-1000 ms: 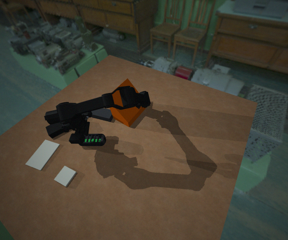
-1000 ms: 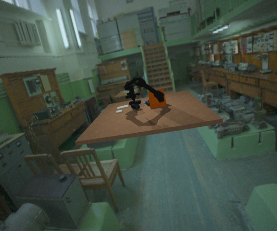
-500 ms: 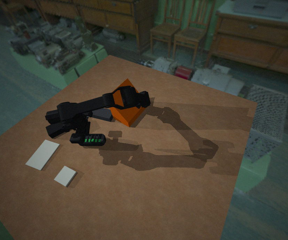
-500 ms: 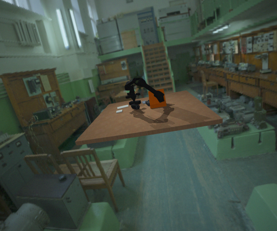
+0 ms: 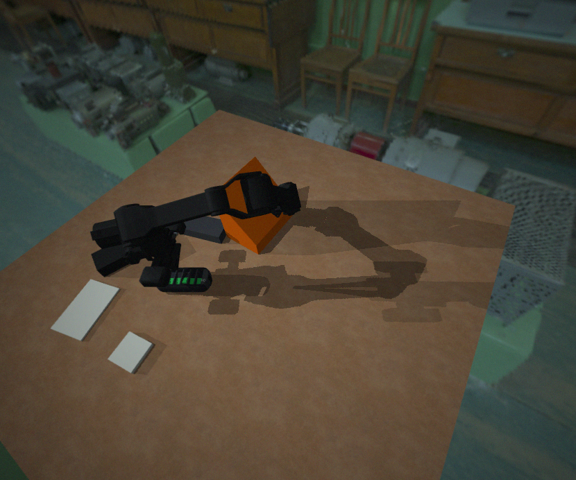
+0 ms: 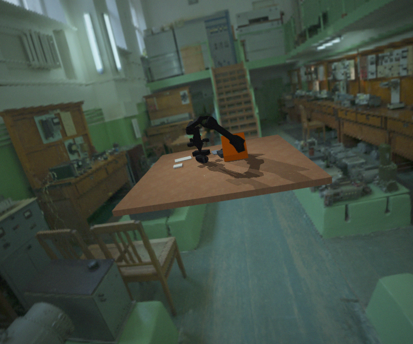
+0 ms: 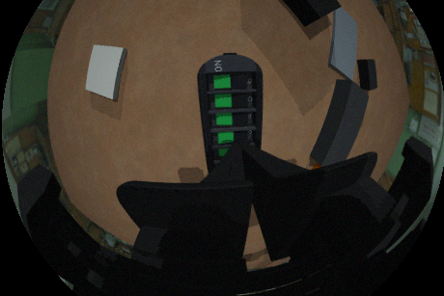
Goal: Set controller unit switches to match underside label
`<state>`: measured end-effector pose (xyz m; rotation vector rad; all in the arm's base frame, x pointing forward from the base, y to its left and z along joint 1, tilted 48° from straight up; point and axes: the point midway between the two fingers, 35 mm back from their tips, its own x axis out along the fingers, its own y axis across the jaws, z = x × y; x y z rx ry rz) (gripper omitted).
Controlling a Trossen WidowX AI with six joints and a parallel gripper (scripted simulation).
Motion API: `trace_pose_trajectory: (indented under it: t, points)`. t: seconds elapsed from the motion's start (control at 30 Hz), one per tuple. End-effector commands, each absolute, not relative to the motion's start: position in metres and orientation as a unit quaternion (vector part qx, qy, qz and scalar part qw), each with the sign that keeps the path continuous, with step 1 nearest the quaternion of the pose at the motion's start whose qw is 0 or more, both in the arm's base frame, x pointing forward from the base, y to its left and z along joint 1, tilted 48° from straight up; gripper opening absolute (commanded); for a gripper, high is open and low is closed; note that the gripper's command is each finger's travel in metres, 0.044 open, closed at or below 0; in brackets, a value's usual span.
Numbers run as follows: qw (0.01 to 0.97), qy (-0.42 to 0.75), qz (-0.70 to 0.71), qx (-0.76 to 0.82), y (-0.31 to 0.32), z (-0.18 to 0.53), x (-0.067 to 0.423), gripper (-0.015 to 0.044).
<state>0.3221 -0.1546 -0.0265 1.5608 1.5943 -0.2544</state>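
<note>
Wrist view alone resolves the switch faces of the controller unit [image 7: 229, 112]: four green squares in a row, a printed mark at the far end, nearest switches hidden behind the black fingers. Top view shows only green glints on the unit [image 5: 184, 279], lying flat on the brown table [image 5: 304, 361], and adds the arm's full reach back over an orange block [image 5: 255, 227]. Exterior view too distant and blurred for any switch detail; merely places the arm and block toward the far side of the table [image 6: 206, 192].

End effector [image 5: 155, 275] fully closed, empty, tips down over the unit's end nearest it; contact with a switch impossible to confirm.

Beside it: large white plate [image 5: 85, 309], small white plate [image 5: 130, 352], grey slab [image 5: 207, 228] against the orange block. No containers visible.
</note>
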Motion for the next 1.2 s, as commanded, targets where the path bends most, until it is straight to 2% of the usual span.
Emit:
trace_pose_trajectory:
  t: [0.0, 0.13, 0.33, 0.97, 1.17]
  points:
    - [0.435, 0.642, -0.101, 0.624, -0.154, -0.027, 0.321, 0.0]
    - [0.435, 0.642, -0.101, 0.624, -0.153, -0.031, 0.318, 0.0]
    - [0.434, 0.642, -0.101, 0.624, -0.142, -0.065, 0.287, 0.0]
    - [0.435, 0.64, -0.102, 0.626, -0.144, -0.064, 0.288, 0.0]
    - [0.435, 0.64, -0.103, 0.625, -0.178, -0.032, 0.281, 0.0157]
